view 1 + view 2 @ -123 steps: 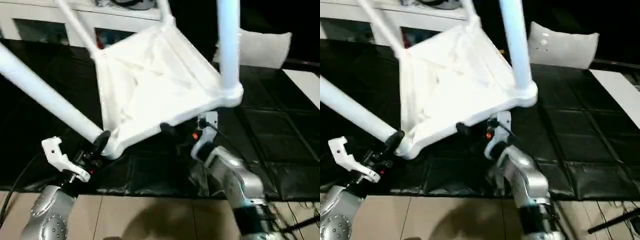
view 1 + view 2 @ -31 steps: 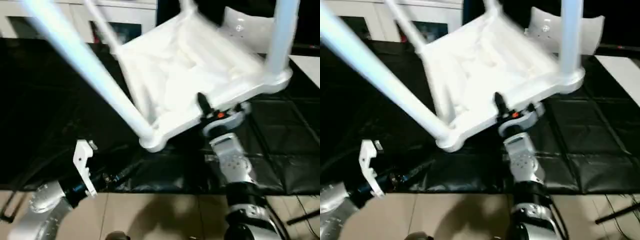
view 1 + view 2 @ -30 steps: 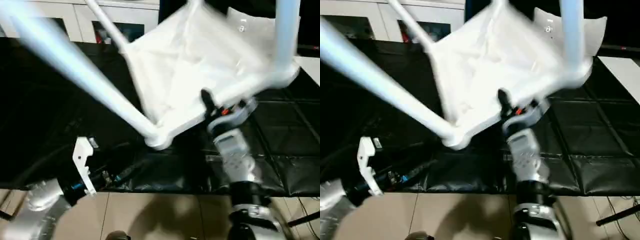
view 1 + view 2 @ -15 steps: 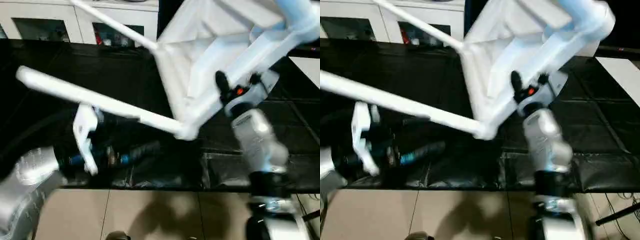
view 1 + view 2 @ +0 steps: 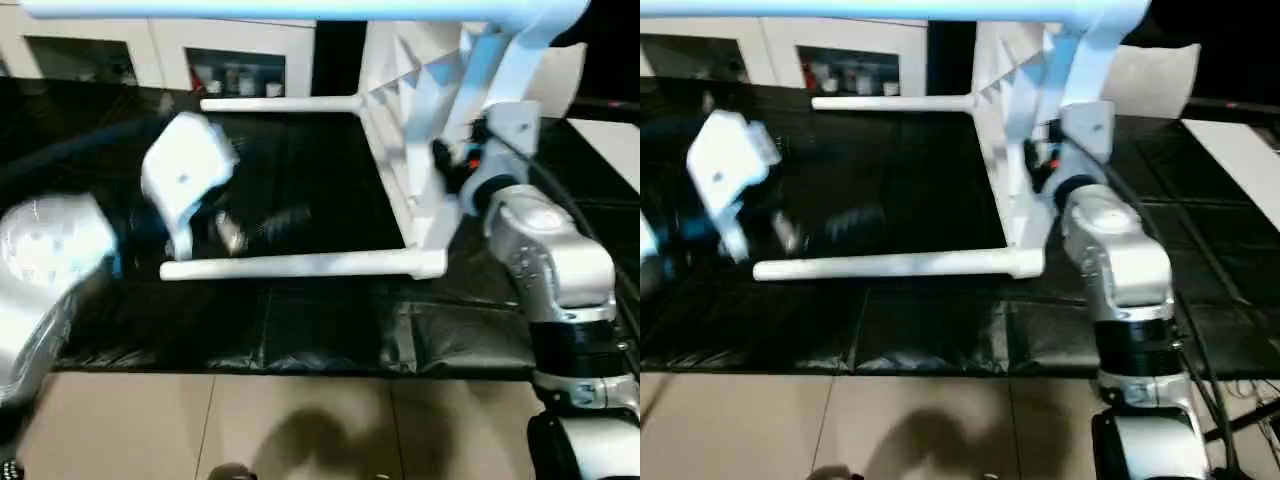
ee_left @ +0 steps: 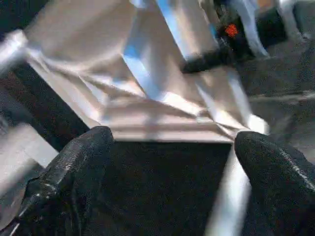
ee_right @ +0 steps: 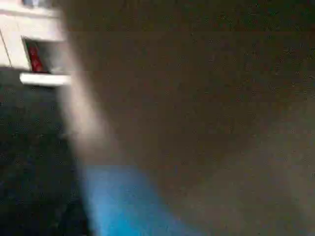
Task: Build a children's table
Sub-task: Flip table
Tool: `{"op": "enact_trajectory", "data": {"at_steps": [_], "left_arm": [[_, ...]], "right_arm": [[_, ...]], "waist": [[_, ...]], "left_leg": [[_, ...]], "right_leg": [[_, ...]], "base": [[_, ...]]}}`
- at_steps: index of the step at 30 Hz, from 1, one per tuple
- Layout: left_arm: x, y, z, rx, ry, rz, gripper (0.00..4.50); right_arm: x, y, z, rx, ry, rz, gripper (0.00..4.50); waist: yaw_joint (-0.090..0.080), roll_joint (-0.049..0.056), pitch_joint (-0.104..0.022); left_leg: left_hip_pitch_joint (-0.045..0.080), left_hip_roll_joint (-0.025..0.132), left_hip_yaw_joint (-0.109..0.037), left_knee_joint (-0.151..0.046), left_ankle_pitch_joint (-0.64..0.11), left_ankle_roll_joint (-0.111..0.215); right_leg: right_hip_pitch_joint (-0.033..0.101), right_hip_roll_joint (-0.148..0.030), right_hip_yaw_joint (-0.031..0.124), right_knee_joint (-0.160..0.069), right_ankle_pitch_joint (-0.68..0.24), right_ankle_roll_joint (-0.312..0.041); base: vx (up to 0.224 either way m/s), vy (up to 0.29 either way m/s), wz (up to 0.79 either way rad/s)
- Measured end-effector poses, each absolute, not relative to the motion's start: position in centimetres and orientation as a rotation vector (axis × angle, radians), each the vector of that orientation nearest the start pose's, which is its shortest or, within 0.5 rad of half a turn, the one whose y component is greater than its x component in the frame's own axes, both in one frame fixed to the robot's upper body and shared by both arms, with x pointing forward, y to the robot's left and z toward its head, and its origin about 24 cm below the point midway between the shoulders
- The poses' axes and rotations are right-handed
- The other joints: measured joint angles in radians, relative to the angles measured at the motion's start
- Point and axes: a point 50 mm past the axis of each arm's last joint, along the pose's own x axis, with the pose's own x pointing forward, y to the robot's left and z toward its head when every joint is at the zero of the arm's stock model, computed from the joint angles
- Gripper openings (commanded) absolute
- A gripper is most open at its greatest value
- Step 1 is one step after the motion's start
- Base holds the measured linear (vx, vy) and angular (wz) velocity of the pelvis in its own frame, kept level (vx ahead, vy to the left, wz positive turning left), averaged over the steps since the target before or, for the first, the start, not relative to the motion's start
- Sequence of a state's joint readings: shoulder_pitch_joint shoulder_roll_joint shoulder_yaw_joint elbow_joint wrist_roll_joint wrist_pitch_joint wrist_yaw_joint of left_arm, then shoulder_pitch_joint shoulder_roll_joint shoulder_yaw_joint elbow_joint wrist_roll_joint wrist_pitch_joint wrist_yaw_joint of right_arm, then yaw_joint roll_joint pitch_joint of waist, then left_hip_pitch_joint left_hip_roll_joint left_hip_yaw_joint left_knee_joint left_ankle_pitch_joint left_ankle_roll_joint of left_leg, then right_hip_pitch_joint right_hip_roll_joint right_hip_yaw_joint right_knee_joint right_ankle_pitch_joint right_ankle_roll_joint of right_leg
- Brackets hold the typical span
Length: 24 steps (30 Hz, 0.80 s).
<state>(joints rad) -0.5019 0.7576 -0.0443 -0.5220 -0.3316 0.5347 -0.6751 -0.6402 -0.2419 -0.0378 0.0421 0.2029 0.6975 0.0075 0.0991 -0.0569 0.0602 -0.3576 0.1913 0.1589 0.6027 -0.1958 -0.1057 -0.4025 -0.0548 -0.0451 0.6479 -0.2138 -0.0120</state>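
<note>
Left-eye view: our right end effector (image 5: 452,172) grips the tipped children's table (image 5: 420,130) for turning; our left end effector (image 6: 172,162) gapes empty.

place: lab or workshop | cues: black-covered work table (image 5: 300,330), white cabinets (image 5: 150,50), beige tiled floor (image 5: 300,420)

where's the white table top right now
In the left eye view, the table top stands on edge right of centre over the black work table, legs pointing left.
</note>
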Motion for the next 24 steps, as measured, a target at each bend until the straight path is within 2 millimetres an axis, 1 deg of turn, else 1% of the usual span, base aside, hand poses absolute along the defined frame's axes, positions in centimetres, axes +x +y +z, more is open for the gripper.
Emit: {"op": "enact_trajectory", "data": {"at_steps": [1,2,3,5,7,11,12,13,14,15,16,18,20,24], "left_arm": [[26.0,15.0,24.4,0.666,-0.261,-0.857,4.50],[26.0,14.7,25.2,0.696,-0.302,-0.856,4.50],[25.9,14.5,26.2,0.737,-0.360,-0.850,4.50],[25.7,14.2,27.3,0.784,-0.442,-0.842,4.50],[25.3,13.9,27.9,0.817,-0.506,-0.850,4.50],[25.2,13.6,28.9,0.870,-0.608,-0.835,4.50],[25.3,13.7,29.2,0.904,-0.618,-0.804,4.50],[25.6,13.9,29.4,0.928,-0.618,-0.775,4.50],[25.9,14.2,29.6,0.959,-0.617,-0.737,4.50],[26.7,14.7,29.7,1.007,-0.613,-0.658,4.50],[27.3,15.3,29.8,1.030,-0.604,-0.599,4.50],[28.4,16.5,29.9,1.076,-0.573,-0.492,4.50],[29.0,17.1,30.1,1.107,-0.562,-0.429,4.50],[29.5,17.6,30.5,1.144,-0.572,-0.355,4.50]], "right_arm": [[34.9,-15.4,15.9,-0.077,0.123,0.103,2.97],[34.9,-15.4,15.5,-0.092,0.136,0.095,2.97],[34.9,-15.3,14.8,-0.134,0.153,0.083,3.16],[34.9,-15.3,13.6,-0.183,0.170,0.071,3.16],[34.9,-15.4,12.3,-0.190,0.184,0.052,3.16],[35.5,-15.7,11.0,-0.194,0.165,0.009,3.16],[35.6,-15.7,10.5,-0.184,0.162,0.004,3.16],[35.7,-15.7,10.2,-0.181,0.162,0.002,3.01],[35.7,-15.8,9.9,-0.178,0.159,0.000,3.01],[35.9,-16.0,9.7,-0.172,0.152,-0.006,2.90],[35.9,-15.9,9.7,-0.166,0.144,-0.004,2.90],[36.0,-15.9,9.6,-0.164,0.133,-0.003,2.71],[36.1,-15.8,9.6,-0.164,0.129,0.001,2.59],[36.4,-15.4,9.6,-0.161,0.111,0.018,2.40]], "waist": [[-0.002,-0.003,0.000],[-0.004,-0.005,0.001],[-0.007,-0.008,0.001],[-0.009,-0.009,0.000],[-0.008,-0.009,0.000],[-0.007,-0.009,0.001],[-0.009,-0.009,0.001],[-0.009,-0.008,0.001],[-0.009,-0.007,0.001],[-0.009,-0.007,0.001],[-0.009,-0.007,0.001],[-0.008,-0.007,0.002],[-0.008,-0.007,0.002],[-0.007,-0.006,0.002]], "left_leg": [[0.000,0.000,0.000,0.000,0.000,-0.001],[0.000,0.000,0.000,0.000,0.001,-0.001],[0.000,0.000,0.000,0.000,0.001,-0.002],[-0.002,0.000,0.000,0.001,0.001,-0.002],[-0.001,0.000,0.000,0.001,0.002,-0.003],[-0.001,0.001,0.000,0.004,0.003,-0.003],[-0.001,0.001,0.000,0.004,0.004,-0.004],[-0.001,0.001,0.000,0.005,0.004,-0.004],[-0.001,0.001,0.000,0.006,0.004,-0.004],[0.000,0.001,0.000,0.006,0.004,-0.004],[0.000,0.001,0.000,0.006,0.004,-0.004],[-0.001,0.001,-0.001,0.006,0.004,-0.004],[-0.001,0.001,-0.002,0.006,0.004,-0.004],[-0.001,0.001,-0.002,0.006,0.004,-0.004]], "right_leg": [[0.000,0.000,0.000,0.000,0.001,0.000],[0.000,0.000,0.000,0.000,0.001,0.000],[0.000,0.000,0.000,0.000,0.002,0.000],[0.001,0.000,0.000,0.000,0.002,0.000],[0.001,0.000,0.000,0.000,0.003,0.000],[0.000,-0.001,0.000,0.000,0.006,-0.001],[0.000,-0.001,0.000,0.000,0.007,-0.001],[0.000,-0.001,0.000,0.000,0.008,-0.001],[0.000,-0.001,0.000,0.000,0.009,-0.001],[0.000,-0.001,0.000,0.000,0.010,-0.001],[0.000,-0.001,0.000,0.000,0.011,-0.001],[0.000,-0.001,-0.001,0.000,0.011,-0.001],[0.000,-0.001,-0.001,0.000,0.013,-0.002],[0.000,-0.001,-0.001,0.000,0.013,-0.003]], "base": [[0.000,0.000,0.00],[0.000,0.000,0.00],[0.000,0.000,0.00],[0.000,0.000,0.00],[0.000,0.000,0.00],[0.000,0.000,0.00],[0.000,0.000,0.00],[0.000,0.000,0.00],[0.000,0.000,0.00],[0.000,0.000,0.00],[0.000,0.000,0.00],[0.000,0.000,0.00],[0.000,0.000,0.00],[0.000,0.000,0.00]]}}
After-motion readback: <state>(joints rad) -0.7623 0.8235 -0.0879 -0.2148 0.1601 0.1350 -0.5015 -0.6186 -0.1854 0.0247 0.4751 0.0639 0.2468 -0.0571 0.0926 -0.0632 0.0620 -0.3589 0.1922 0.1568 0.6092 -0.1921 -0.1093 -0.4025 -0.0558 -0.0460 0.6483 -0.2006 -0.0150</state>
